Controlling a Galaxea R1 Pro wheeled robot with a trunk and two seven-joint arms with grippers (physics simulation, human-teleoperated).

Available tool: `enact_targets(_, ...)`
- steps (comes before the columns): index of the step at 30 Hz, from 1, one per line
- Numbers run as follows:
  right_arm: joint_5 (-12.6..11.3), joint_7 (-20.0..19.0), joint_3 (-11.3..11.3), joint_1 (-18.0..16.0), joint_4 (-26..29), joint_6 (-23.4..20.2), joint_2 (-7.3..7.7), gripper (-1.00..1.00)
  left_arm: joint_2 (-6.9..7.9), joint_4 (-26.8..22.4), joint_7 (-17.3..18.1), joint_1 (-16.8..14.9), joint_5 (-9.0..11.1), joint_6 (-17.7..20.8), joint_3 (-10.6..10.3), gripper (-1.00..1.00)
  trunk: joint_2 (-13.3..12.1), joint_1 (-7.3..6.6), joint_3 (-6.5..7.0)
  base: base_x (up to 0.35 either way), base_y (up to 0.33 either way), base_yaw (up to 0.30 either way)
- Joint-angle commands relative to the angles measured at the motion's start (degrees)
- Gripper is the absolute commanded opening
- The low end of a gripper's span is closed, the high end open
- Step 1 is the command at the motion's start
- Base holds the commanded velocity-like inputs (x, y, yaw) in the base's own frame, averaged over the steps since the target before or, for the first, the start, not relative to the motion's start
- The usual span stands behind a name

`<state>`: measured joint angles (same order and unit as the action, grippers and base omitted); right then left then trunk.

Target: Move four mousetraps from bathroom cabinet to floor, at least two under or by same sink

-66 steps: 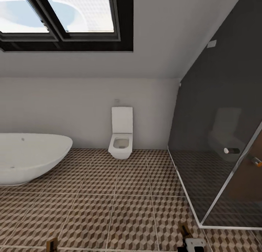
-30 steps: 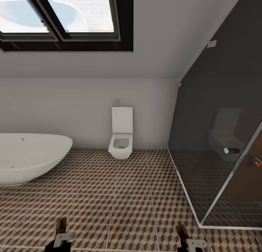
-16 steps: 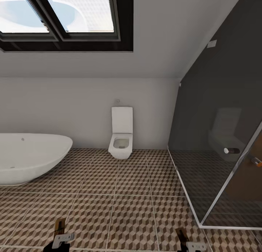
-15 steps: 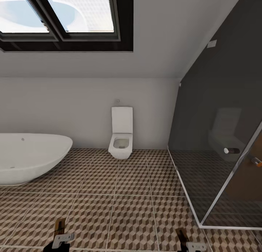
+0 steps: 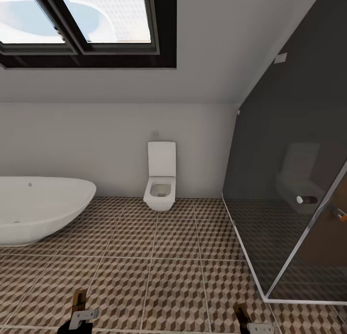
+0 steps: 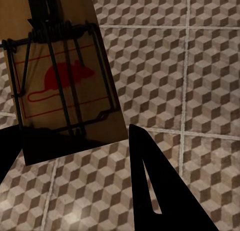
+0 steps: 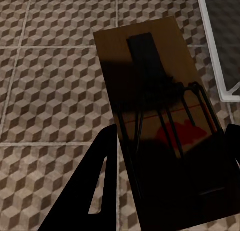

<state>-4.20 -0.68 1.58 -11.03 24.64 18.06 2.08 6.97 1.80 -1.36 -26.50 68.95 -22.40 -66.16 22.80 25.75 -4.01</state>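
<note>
The room is sloping down under a big roof window (image 5: 86, 20), with a white bathtub (image 5: 38, 206) sitting off to one side, a square toilet (image 5: 160, 180) standing against the far wall and a dark glass shower screen (image 5: 289, 189) closing in the other side. The bathroom floor (image 5: 159, 261) is spreading out in cube-patterned tiles with pale grout, flat and bare between them. Down at the lower edge of the head view the two arms are reaching forward, each carrying a mousetrap. The left gripper (image 6: 75, 156) is holding its trap (image 6: 60, 81) between widely spread jaws, the red mouse print and black wire facing up above the tiles. The right gripper (image 7: 170, 176) is gripping the other trap (image 7: 160, 116) the same way, and that one is hanging near the shower's pale kerb (image 7: 215, 51). No basin is showing from here, so I judge the risk is setting these down too far from it to count. The thin boards could also be slipping out of a wide grip while the robot is turning, or the right one could be landing over the shower kerb.
</note>
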Motion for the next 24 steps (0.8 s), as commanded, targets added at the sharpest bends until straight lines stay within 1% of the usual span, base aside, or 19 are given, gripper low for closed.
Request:
enact_targets(1,-0.54,-0.11,0.17,-0.05,-0.04,0.22,0.03,-1.0,-0.02,0.05,-0.31,-0.04,-0.04,-0.1,-0.46,-1.0,0.12,0.03,-0.13,0.0,0.0,0.0)
enact_targets(4,-0.54,-0.11,0.18,-0.05,-0.05,0.22,0.03,-1.0,-0.17,0.05,-0.31,-0.04,-0.04,-0.1,-0.46,-1.0,0.12,0.03,-0.13,0.0,0.0,0.0)
enact_targets(10,-0.54,-0.11,0.18,-0.05,-0.1,0.22,-0.02,-1.0,-0.94,0.05,-0.31,-0.04,-0.04,-0.06,-0.46,-1.0,0.12,0.03,-0.13,0.0,0.0,0.0)
enact_targets(24,-0.54,-0.11,0.21,-0.05,-0.08,0.22,-0.08,-1.0,-1.1,0.05,-0.31,-0.04,-0.04,-0.01,-0.46,-1.0,0.12,0.03,-0.13,0.0,0.0,0.0)
